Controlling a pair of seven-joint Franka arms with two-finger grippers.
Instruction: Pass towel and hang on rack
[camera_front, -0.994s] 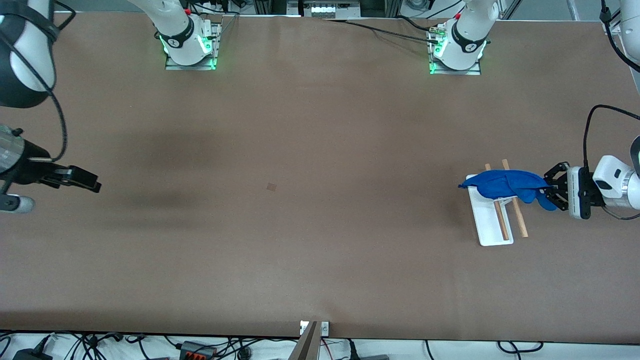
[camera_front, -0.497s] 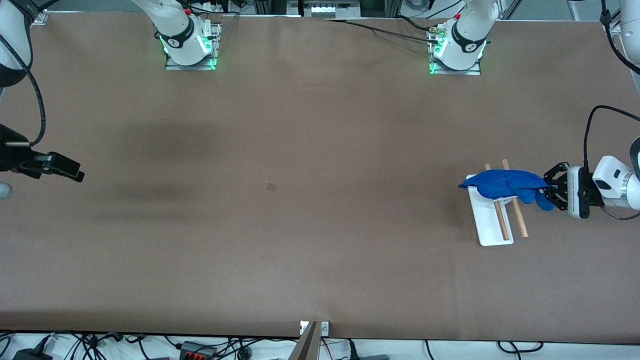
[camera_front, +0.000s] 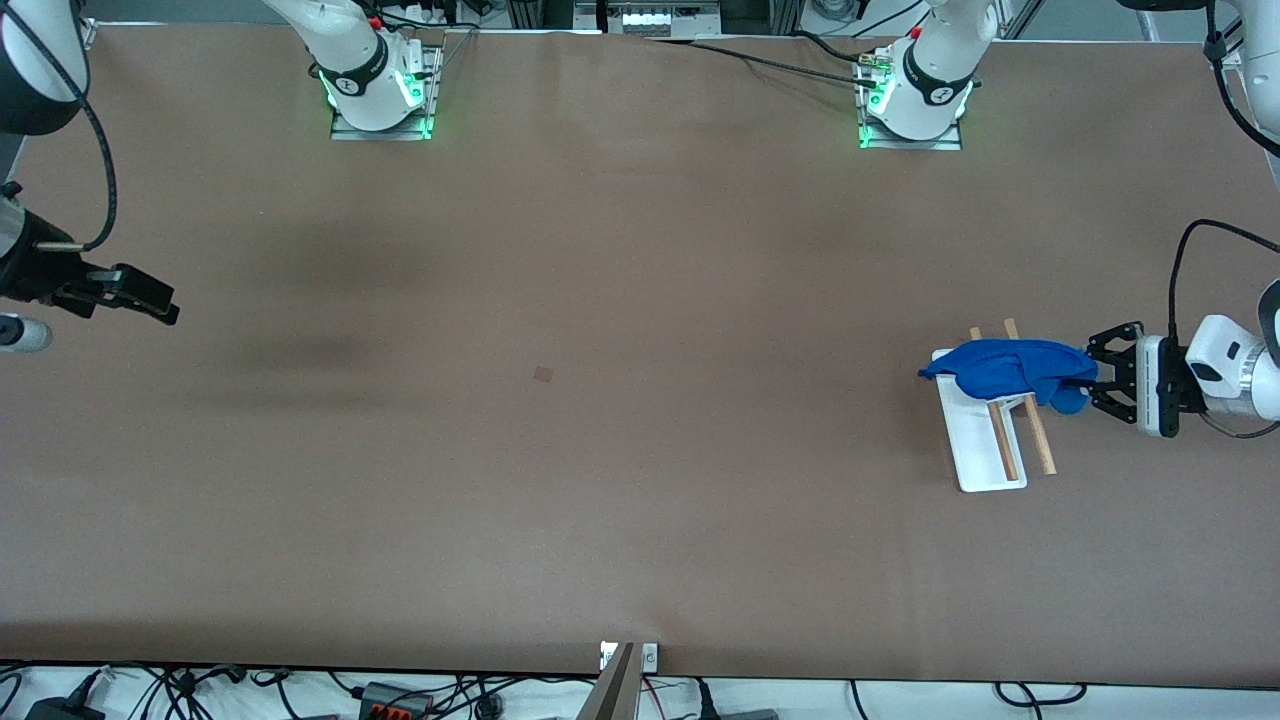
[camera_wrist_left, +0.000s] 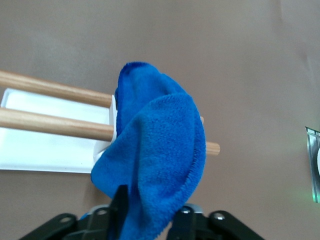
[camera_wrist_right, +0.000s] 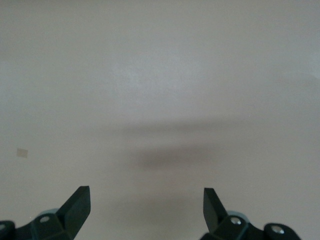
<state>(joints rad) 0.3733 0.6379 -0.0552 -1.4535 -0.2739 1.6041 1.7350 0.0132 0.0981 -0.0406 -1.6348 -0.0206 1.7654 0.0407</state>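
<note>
The royal-blue towel lies bunched over one end of the rack's two wooden rods, above its white base, toward the left arm's end of the table. My left gripper is level with the rods beside the rack and is opening to let go of the towel's end. In the left wrist view its fingers are opening around a fold of the towel in front of the rods and base. My right gripper is open and empty above the bare table at the right arm's end, as the right wrist view also shows.
A small dark square mark sits near the table's middle and shows in the right wrist view. The two arm bases stand along the table's edge farthest from the front camera. Cables run below the nearest edge.
The right gripper has drawn back toward its end of the table and shifted toward the bases' side. The left gripper edged toward the rack; the towel's hanging end has bunched up shorter.
</note>
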